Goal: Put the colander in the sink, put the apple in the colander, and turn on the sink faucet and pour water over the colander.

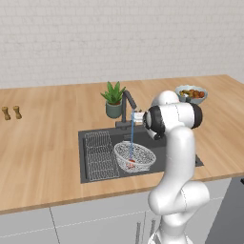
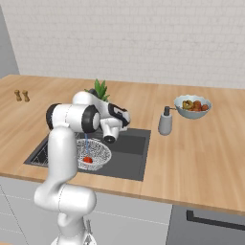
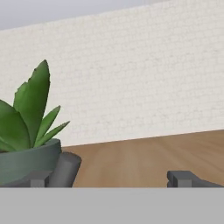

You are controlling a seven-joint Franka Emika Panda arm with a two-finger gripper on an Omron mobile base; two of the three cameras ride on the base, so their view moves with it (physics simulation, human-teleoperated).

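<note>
Colander [image 1: 135, 157] is seen set in the sink [image 1: 95, 136], right of the rack [image 1: 100, 155], with the apple [image 1: 132, 163] inside and water [image 1: 132, 136] poured onto it from the faucet [image 1: 127, 106]. Little seems left. Gripper [image 3: 111, 177], spread wide and holding nothing, is parked apparently by the faucet.

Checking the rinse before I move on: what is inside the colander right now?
The colander sits in the sink with the red apple in it, and the water falls into it. The mesh blurs anything under the apple.
</note>
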